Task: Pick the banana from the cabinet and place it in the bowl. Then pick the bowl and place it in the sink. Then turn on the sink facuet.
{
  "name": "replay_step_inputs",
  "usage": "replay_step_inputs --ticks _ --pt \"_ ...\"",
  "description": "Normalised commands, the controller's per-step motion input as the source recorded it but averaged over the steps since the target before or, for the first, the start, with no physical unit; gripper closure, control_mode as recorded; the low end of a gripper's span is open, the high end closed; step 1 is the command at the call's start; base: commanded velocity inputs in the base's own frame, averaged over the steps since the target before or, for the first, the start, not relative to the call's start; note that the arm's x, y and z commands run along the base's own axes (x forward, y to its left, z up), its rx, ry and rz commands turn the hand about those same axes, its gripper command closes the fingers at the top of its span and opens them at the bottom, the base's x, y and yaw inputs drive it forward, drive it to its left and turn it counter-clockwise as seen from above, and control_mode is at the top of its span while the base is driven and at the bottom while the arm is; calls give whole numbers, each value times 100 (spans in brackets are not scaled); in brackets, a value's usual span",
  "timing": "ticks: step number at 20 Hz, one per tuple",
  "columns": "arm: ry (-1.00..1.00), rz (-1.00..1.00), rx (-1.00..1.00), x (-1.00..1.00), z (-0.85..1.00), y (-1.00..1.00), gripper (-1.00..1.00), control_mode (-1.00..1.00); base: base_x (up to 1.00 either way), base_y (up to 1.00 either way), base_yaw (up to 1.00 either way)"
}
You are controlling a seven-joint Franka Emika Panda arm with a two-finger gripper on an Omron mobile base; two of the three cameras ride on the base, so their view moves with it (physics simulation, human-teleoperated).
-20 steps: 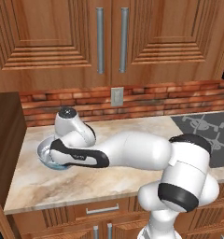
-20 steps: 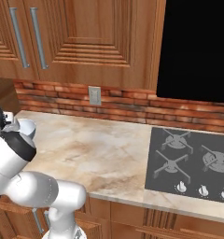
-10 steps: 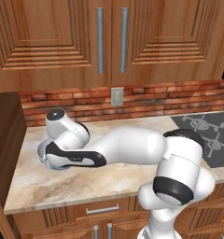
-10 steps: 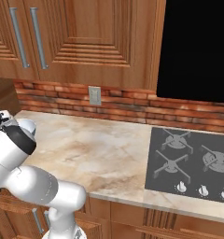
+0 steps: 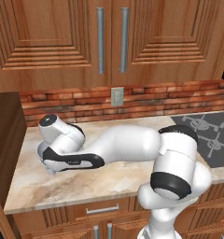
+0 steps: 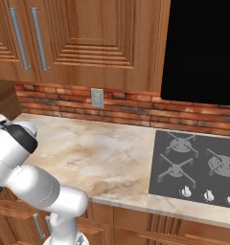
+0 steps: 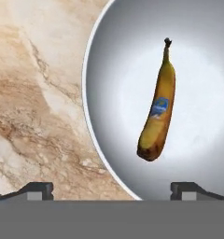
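Inside the bowl [image 7: 109, 70] on the marble bench [image 7: 34, 93] lies the banana [image 7: 158, 109]; the tool [image 7: 113, 189] hovers above, spread and empty. Next, straddle the near rim squarely before closing.

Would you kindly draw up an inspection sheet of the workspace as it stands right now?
Surface: marbled beige counter, brick backsplash behind it.
Job's things: the banana lies inside the bowl, blue sticker facing up, stem pointing away from the gripper; the bowl stands on the counter near its left end.
Clutter: nothing seen.
Gripper: the gripper is open above the bowl, one fingertip over the counter, the other over the bowl's inside; it holds nothing.
Cables: nothing seen.
Surroundings: panelled wooden cabinet doors with steel bar handles above, a wall outlet on the bricks, a gas cooktop to the right.
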Motion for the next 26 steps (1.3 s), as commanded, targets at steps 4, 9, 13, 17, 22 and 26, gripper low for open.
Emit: replay_step_inputs --ticks 4,9,13,17,22,26 --pt "0 20 -9 1 -30 0 -100 -100 0 0 0" --pt "-1 19 -9 11 -29 0 -100 -100 0 0 0" --pt "-1 13 -8 21 -19 1 -100 -100 0 0 0" --pt "-3 10 -7 40 -12 7 -100 -100 0 0 0" --pt "-4 10 -4 33 -15 10 -100 -100 0 0 0" --pt "-2 9 -3 9 -33 3 -100 -100 0 0 0"
